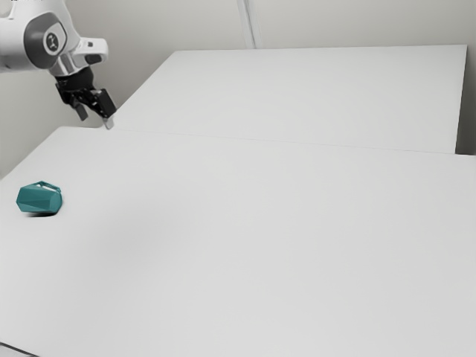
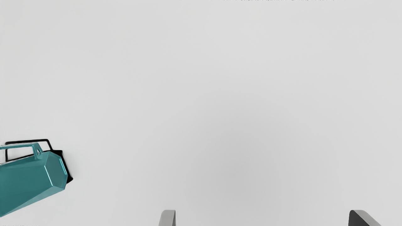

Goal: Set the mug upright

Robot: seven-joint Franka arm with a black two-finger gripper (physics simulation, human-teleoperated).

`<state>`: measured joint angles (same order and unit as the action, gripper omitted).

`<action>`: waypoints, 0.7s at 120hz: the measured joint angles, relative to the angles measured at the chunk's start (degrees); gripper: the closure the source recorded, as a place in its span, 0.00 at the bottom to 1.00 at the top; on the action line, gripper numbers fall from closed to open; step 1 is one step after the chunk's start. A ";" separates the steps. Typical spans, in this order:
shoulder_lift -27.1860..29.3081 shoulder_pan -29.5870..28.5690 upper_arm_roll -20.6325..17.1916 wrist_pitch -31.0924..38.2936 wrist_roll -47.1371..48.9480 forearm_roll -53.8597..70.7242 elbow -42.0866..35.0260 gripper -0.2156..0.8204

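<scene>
A white robot arm (image 1: 46, 37) is reaching into the exterior view's upper left, its black jaws hanging released and spread wide above the pale tabletop (image 1: 260, 245). Well apart from them, a teal mug (image 1: 37, 199) is lying on its side at the left of that frame, its handle (image 1: 49, 184) showing along the upper edge; which end is the mouth is hard to tell.
</scene>
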<state>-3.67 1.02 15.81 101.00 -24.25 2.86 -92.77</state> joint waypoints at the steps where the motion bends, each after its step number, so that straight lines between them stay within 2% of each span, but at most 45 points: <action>1: -0.01 -0.13 0.01 0.14 0.02 0.01 -0.03 0.21; 14: -0.09 -0.78 0.92 1.53 0.08 0.04 0.15 0.21; 23: -2.27 -2.03 1.79 2.13 -0.26 -0.63 2.46 0.21; 42: -6.82 -13.09 0.88 2.77 -2.09 -3.30 4.57 0.21; 64: -15.18 -21.45 0.22 3.19 -6.20 -6.73 10.28 0.21; 69: -16.99 -24.11 -0.84 3.22 -7.40 -7.66 11.90 0.21; 78: -20.54 -31.58 -6.57 2.89 -9.58 -8.69 15.73 0.21; 84: -22.43 -35.06 -8.58 2.43 -11.03 -9.13 18.04 0.21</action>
<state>-26.10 -34.04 7.23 103.43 -35.27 -6.27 -74.73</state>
